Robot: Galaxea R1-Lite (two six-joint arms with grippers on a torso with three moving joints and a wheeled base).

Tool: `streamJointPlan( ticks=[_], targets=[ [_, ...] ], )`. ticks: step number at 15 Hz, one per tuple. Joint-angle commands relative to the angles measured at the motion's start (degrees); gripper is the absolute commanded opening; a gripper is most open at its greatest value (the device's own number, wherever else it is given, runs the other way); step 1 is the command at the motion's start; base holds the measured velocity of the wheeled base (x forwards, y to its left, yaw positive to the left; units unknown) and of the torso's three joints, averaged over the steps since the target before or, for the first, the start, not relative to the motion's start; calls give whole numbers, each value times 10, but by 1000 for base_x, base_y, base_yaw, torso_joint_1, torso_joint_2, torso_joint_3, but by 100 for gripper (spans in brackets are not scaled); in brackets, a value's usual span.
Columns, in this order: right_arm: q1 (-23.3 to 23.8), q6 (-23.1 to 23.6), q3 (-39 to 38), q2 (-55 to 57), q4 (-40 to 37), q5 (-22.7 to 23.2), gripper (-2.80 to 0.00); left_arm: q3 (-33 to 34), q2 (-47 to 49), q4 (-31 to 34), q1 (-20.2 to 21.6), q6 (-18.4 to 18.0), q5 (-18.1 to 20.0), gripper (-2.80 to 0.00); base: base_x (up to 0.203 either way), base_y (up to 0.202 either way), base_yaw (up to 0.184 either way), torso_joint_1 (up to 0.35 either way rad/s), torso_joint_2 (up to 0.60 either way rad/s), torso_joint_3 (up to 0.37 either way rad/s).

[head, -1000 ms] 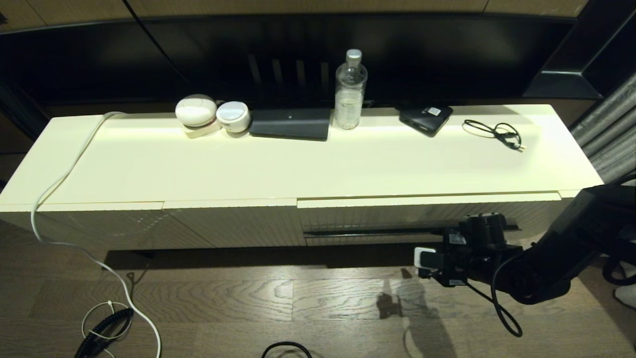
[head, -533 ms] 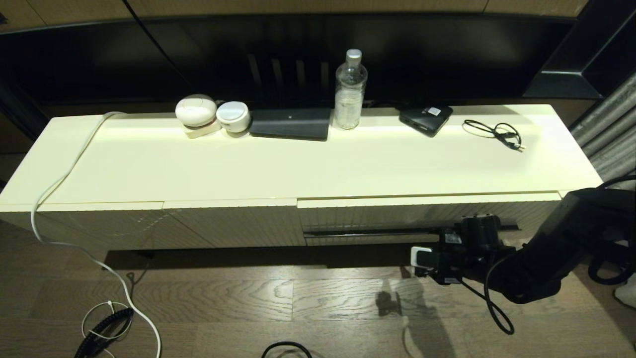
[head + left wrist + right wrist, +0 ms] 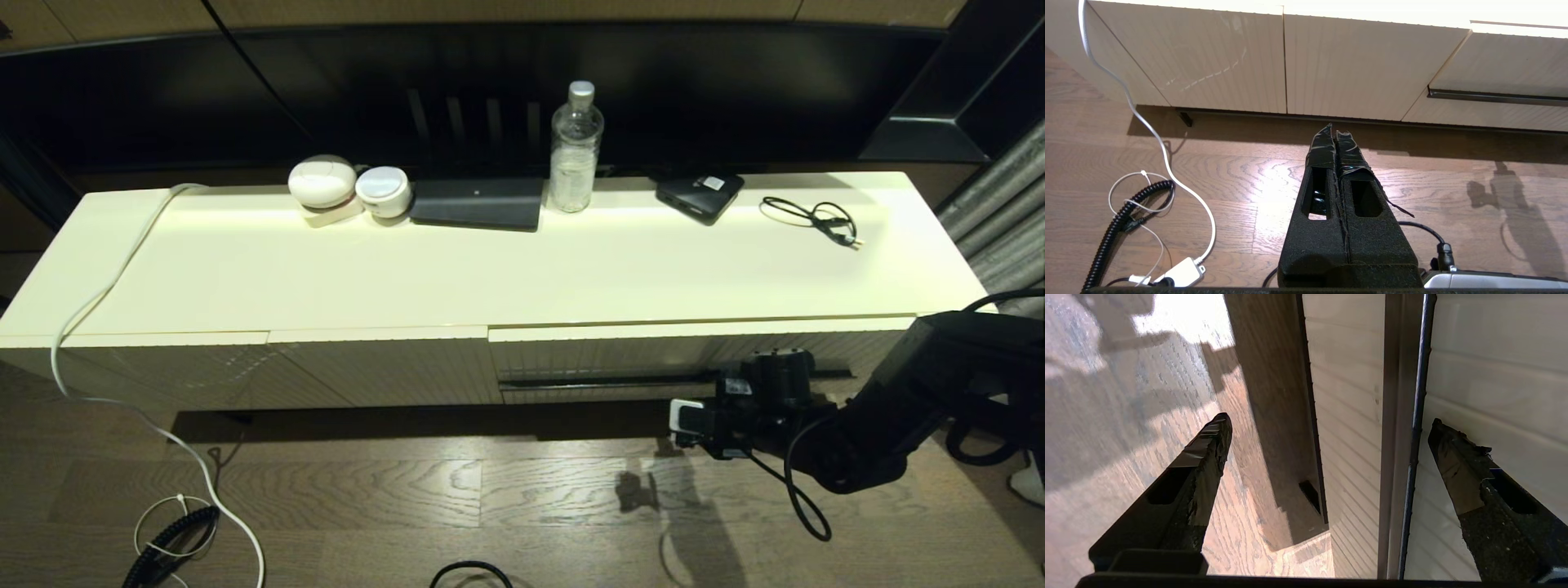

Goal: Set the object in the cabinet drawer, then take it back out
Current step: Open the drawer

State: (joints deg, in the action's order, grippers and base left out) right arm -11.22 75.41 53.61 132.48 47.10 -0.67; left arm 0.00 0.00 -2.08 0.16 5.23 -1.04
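The wide cream-white ribbed cabinet drawer at lower right is closed, contents hidden. Right gripper jaws spread beside its dark handle slot; left gripper jaws pressed together.

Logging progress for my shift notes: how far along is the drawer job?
Nothing looks done yet: the drawer is closed and no umbrella is in view. In hand: the open right gripper is at the drawer's dark handle slot. The left gripper hangs shut over the floor. Opening, stowing and retrieving remain.

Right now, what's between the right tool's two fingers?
The drawer's dark handle slot runs through the gap of the open right tool, clear of both fingers, in the right wrist view.
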Motion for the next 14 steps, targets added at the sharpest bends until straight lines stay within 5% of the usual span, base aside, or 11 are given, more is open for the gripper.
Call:
streamJointPlan(
  ticks=[1, 14],
  targets=[
    [0, 5, 6, 6, 2, 0, 0, 0, -1, 0, 0, 0, 0, -280, 0, 0, 0, 0, 0, 0],
    [-6, 4, -34, 20, 3, -1, 0, 0, -1, 0, -1, 0, 0, -280, 0, 0, 0, 0, 0, 0]
  ],
)
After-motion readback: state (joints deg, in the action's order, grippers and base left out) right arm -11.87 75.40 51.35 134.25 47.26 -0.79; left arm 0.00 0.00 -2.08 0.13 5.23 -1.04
